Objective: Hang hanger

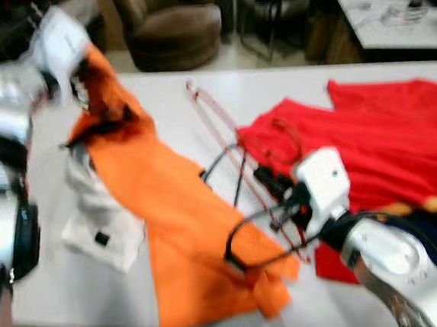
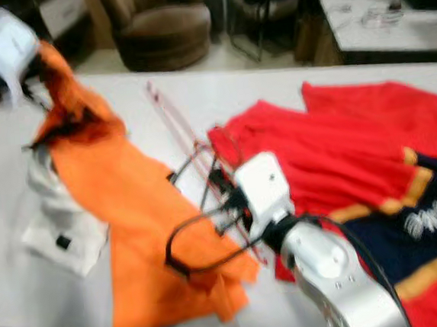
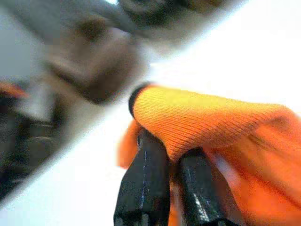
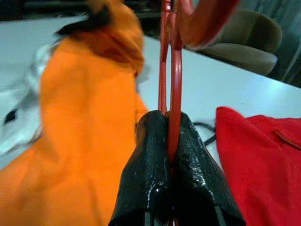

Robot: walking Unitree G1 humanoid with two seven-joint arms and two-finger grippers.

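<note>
An orange garment (image 1: 177, 213) lies stretched across the white table (image 1: 166, 91); its upper end is lifted at the far left. My left gripper (image 3: 167, 155) is shut on a fold of that orange cloth (image 3: 202, 122), up near the table's left side (image 1: 81, 76). A thin red hanger (image 1: 223, 125) slants over the table's middle, beside the garment. My right gripper (image 4: 170, 136) is shut on the hanger's red wire (image 4: 175, 84), with the hook (image 4: 207, 23) showing beyond the fingers. The right arm (image 1: 379, 249) reaches in from the lower right.
A red garment (image 1: 377, 134) covers the table's right side, with a dark blue and orange piece (image 2: 430, 221) at its edge. A white cloth (image 1: 101, 220) lies under the orange garment at the left. Black cables (image 1: 245, 245) loop near my right wrist. A brown armchair (image 1: 172, 22) stands beyond the table.
</note>
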